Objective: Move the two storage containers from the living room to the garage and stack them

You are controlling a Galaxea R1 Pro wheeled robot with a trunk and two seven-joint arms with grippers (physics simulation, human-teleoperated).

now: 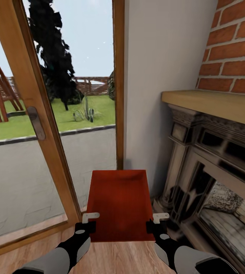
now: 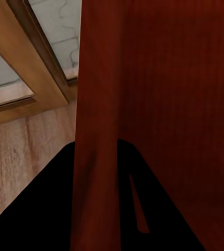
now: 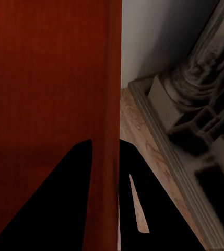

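One orange-red storage container is in front of me in the living room, open side up, between the glass door and the fireplace. My left gripper is shut on its left wall near the near corner, and my right gripper is shut on its right wall. In the left wrist view the dark fingers straddle the thin red wall. The right wrist view shows the same grip, fingers on either side of the wall. I cannot tell whether the container rests on the wood floor or hangs just above it.
A wood-framed glass door stands at the left, with a patio and lawn outside. A white wall is straight ahead. The dark stone fireplace with its wooden mantel and brick is close on the right. Light wood planks lie below.
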